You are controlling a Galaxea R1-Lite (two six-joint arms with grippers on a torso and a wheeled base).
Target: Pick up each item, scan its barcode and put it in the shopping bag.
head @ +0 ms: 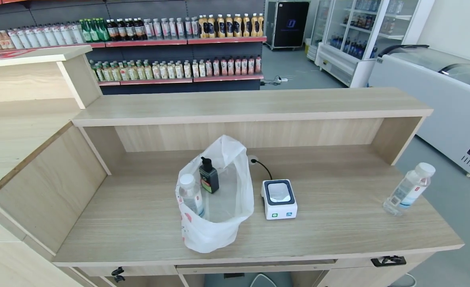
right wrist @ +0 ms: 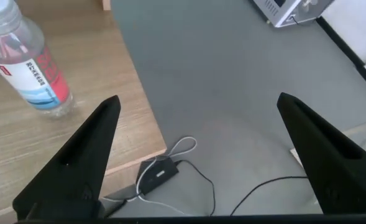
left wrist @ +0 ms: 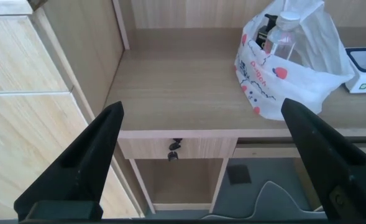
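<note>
Black-fingered, our left hand (left wrist: 202,106) hangs spread wide before the wooden counter (left wrist: 170,99); our right hand (right wrist: 196,98) gapes over grey floor (right wrist: 232,74) beside the water bottle (right wrist: 24,62); drink shelves (head: 179,40) behind.

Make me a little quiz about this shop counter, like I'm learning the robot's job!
1. True or false: the black pump bottle stands inside the white plastic shopping bag.
2. What sits beside the bag? A) white box-shaped scanner B) red apple C) blue cup
3. Fill in: the clear water bottle with a white cap stands near the wooden counter's ____ end, robot's side.
Key: 1 true; 2 A; 3 right.
</note>
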